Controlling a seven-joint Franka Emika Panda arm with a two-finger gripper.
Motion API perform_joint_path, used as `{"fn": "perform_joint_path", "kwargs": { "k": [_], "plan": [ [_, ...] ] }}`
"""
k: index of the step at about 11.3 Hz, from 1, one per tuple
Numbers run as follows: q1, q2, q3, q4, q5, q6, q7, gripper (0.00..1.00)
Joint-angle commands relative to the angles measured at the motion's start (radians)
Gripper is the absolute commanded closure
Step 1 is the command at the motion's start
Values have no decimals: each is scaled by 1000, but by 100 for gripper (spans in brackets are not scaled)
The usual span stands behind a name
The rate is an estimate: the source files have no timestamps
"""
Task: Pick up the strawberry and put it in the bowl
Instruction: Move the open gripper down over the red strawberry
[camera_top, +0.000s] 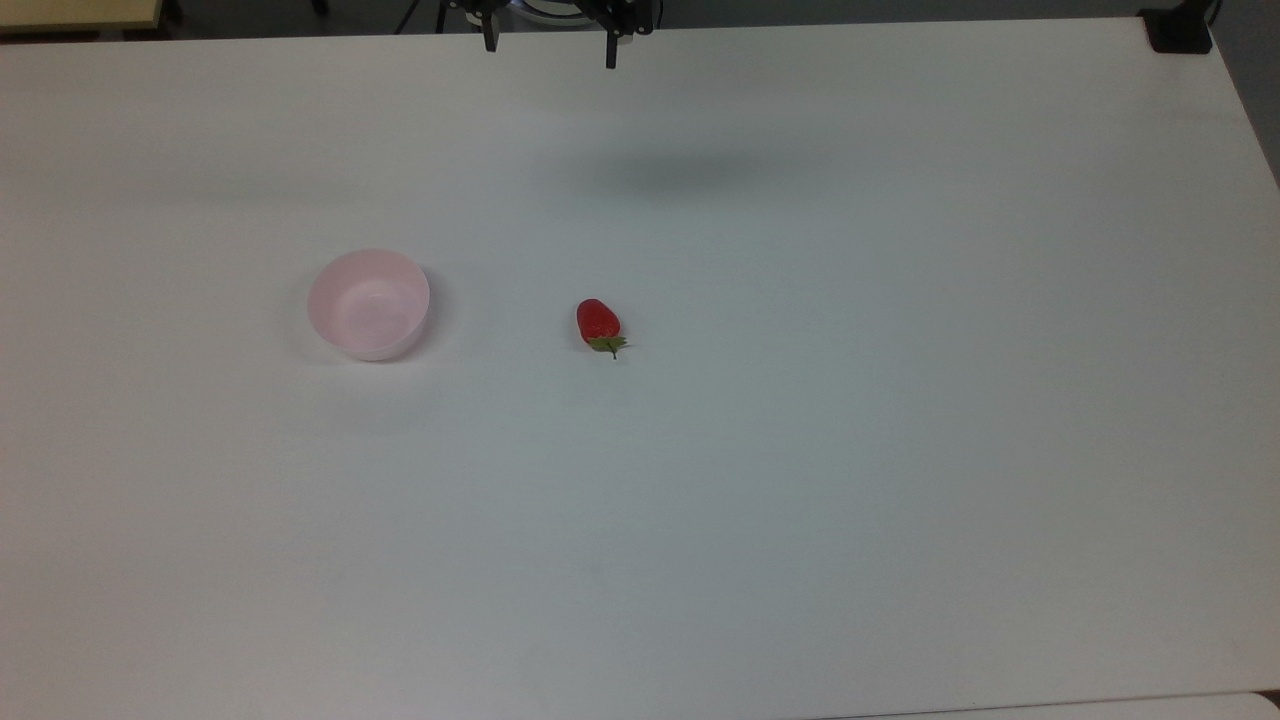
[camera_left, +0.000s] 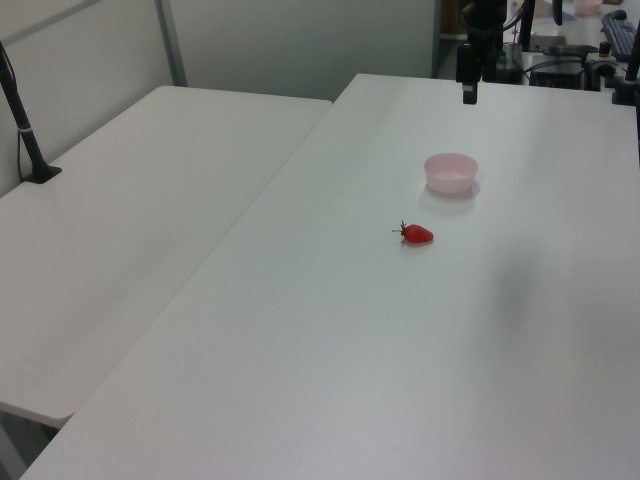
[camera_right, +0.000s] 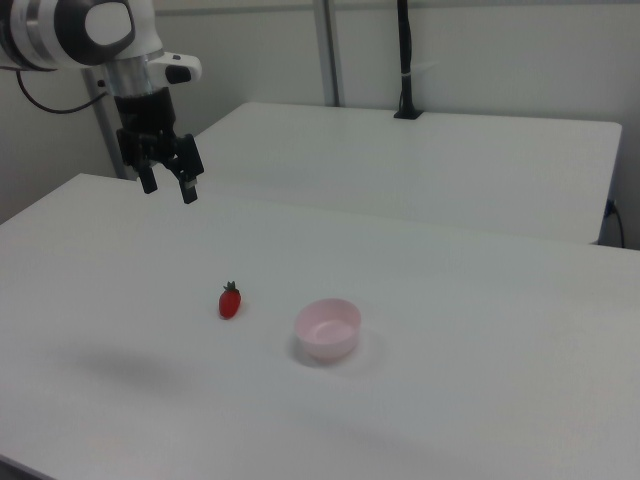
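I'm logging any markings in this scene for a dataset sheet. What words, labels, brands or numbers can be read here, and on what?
None can be read.
The strawberry, the bowl, the table and the gripper show no print, label or number in the top, left or right views.

The strawberry (camera_top: 598, 321) has a glossy red skin and a matt green leafy cap. Beside it, the bowl (camera_top: 368, 304) looks like smooth pale pink plastic with a soft sheen. Under both, the table (camera_top: 800, 500) is smooth, matt white.

A lab: bare white tables (camera_right: 420, 150), a clamped camera pole (camera_right: 405, 60), plain partition walls.
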Motion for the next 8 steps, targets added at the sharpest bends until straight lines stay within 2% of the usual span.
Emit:
{"fn": "perform_joint_path", "kwargs": {
  "k": [1, 8],
  "plan": [
    [0, -12, -10, -13, 7, 5, -36, 0],
    [4, 0, -8, -18, 7, 25, -51, 0]
  ]
}}
